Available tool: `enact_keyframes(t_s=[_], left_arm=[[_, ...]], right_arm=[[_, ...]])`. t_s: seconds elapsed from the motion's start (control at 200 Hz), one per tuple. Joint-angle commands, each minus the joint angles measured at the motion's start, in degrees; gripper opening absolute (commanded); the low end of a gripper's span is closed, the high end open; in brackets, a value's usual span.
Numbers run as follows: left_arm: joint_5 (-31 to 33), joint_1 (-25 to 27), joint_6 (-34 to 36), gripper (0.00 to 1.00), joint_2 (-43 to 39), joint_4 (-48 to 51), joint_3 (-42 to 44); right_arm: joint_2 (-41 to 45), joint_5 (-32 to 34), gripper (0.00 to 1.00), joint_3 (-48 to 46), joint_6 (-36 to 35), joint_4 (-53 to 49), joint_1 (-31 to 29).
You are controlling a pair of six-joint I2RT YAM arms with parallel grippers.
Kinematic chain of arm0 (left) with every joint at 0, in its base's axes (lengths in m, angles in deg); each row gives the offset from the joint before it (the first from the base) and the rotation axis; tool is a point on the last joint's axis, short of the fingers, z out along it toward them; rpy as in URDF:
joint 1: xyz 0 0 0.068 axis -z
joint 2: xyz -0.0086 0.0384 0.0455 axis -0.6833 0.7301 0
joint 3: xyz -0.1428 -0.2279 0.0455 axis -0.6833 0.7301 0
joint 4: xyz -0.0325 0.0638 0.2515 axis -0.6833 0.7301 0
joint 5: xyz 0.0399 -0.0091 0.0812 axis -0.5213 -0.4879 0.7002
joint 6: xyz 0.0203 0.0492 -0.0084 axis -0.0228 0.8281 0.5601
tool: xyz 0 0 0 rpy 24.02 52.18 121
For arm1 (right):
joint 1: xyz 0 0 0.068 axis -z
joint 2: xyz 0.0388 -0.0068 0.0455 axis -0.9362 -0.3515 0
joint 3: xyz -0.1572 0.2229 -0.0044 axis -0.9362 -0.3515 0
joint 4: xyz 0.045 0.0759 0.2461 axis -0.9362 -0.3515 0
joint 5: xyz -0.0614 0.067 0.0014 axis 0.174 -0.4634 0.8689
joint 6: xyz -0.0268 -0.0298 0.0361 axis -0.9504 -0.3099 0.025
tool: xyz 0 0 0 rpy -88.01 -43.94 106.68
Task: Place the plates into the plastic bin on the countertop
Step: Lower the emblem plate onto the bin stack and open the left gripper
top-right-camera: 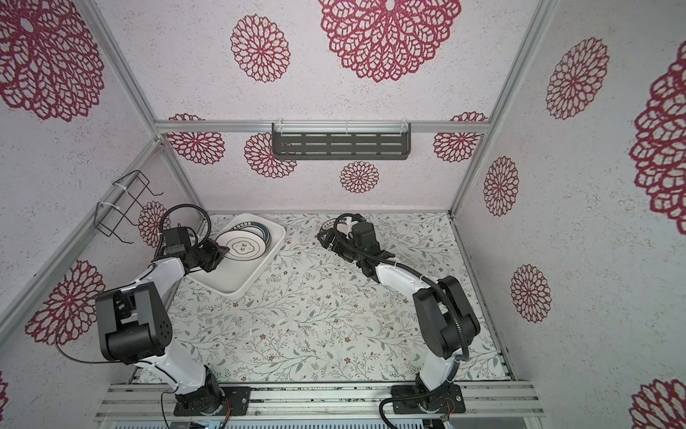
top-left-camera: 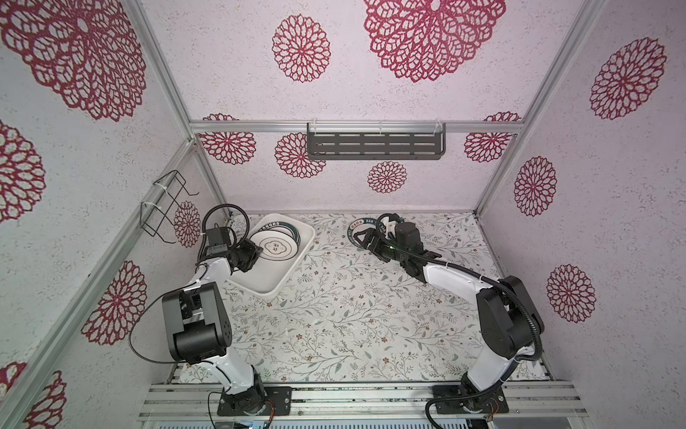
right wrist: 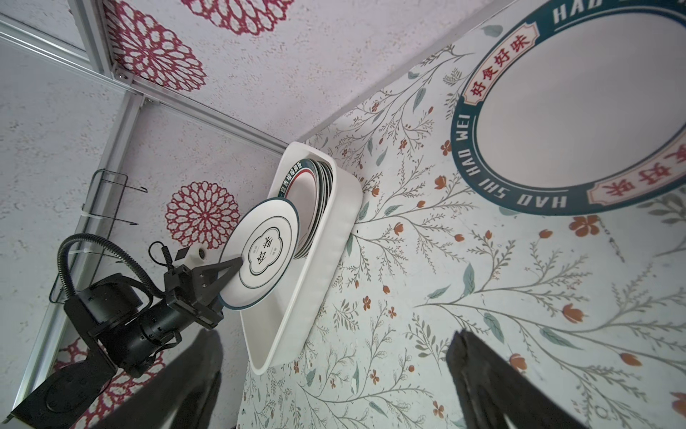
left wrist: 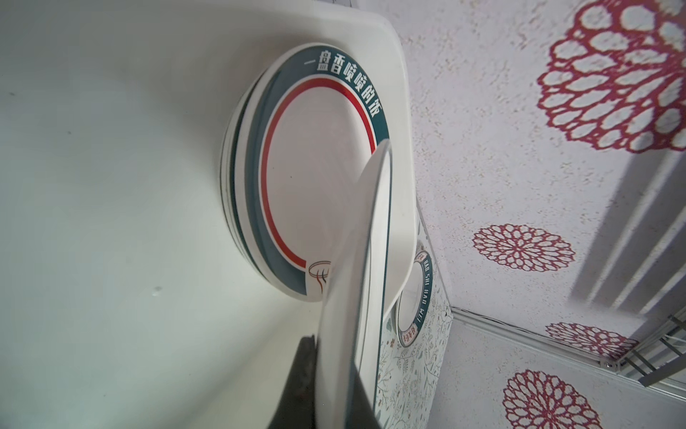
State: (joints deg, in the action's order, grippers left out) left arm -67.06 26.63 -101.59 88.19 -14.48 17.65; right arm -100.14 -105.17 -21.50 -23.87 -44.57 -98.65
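A ringed plate (right wrist: pixel 265 252), white with thin dark rings and a centre mark, is being clamped at its rim by the left gripper (right wrist: pixel 237 264): one finger is being pressed on the upper face and the other on the underside. In both top views the ringed plate is being held tilted over the plastic bin (top-left-camera: pixel 273 288), above the end of the bin that lies nearer the back wall (top-left-camera: pixel 334 185). The bin is standing in the far left part of the countertop (top-left-camera: pixel 334 315), turned at an angle to the walls.

A stack of plates (left wrist: pixel 319 156) is being carried on the bin's floor below the held plate. Its top plate is being shown in the left wrist view with a dark teal lettered rim and a red inner ring. Whether the ringed plate is touching the stack cannot be told.

The right gripper (right wrist: pixel 334 334) is being held with its jaws wide apart and nothing between them. In a top view it is being held over the near edge of a teal-rimmed plate (top-left-camera: pixel 355 224), which is lying flat on the countertop close to the back wall and well apart from the bin. The fingers are not touching this plate.
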Motion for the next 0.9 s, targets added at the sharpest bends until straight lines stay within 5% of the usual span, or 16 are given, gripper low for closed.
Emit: enact_keyframes(t_s=[0.0, 0.776, 0.896], left_arm=[[2.56, -0.75, -1.52, 0.0, 1.28, -3.25, -0.87], [8.02, -0.71, -8.19, 0.0, 16.48, -4.52, -9.76], [8.61, -0.18, -8.11, 0.09, 16.92, -4.48, -9.38]], right_arm=[[2.43, 0.68, 0.99, -1.6, -1.19, 2.08, 0.75], [5.41, 5.44, 0.99, -9.55, 1.06, 4.7, 4.45], [6.04, 6.45, 0.99, -10.92, 2.3, 5.78, 4.72]])
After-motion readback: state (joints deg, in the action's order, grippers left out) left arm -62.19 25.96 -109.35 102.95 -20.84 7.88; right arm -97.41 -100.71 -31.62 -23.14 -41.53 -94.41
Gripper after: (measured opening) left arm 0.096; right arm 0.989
